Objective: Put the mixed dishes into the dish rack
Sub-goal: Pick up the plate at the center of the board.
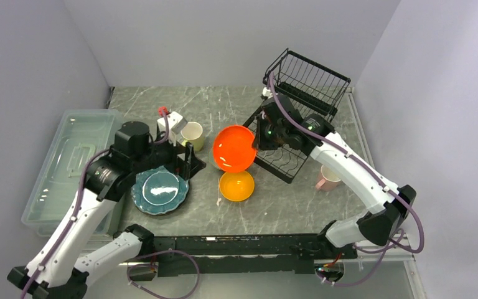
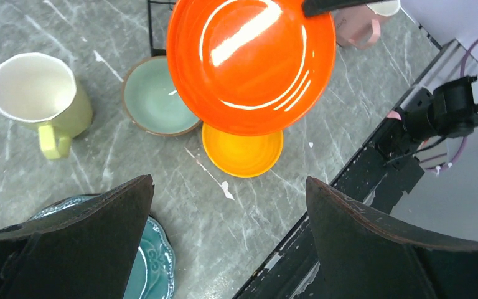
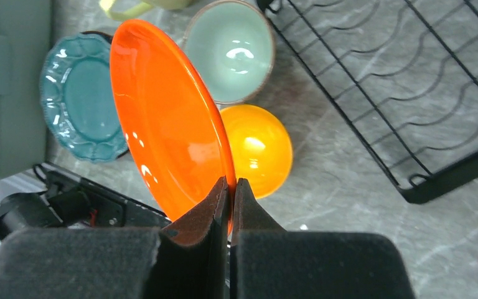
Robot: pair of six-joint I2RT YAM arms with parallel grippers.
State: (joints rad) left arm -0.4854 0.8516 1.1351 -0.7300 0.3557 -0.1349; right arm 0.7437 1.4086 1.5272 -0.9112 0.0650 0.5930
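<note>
My right gripper (image 1: 258, 138) (image 3: 231, 182) is shut on the rim of the small orange-red plate (image 1: 234, 148) (image 2: 251, 65) (image 3: 168, 118) and holds it tilted in the air, just left of the black wire dish rack (image 1: 308, 81) (image 3: 411, 93). Below the plate sit the orange-yellow bowl (image 1: 236, 185) (image 3: 258, 146) and the pale green bowl (image 2: 155, 96) (image 3: 230, 50). Over the teal plates (image 1: 160, 190) (image 2: 155, 261), my left gripper (image 1: 190, 163) (image 2: 229, 180) stands open and holds nothing. The pale yellow mug (image 1: 192, 134) (image 2: 37, 96) stands behind it. The pink mug (image 1: 328, 179) stands right of the rack's lower tray.
A clear plastic lidded bin (image 1: 68, 168) lies along the table's left side. A small white block with a red top (image 1: 169, 119) is part of my left arm. The black base rail (image 1: 243, 246) runs along the near edge.
</note>
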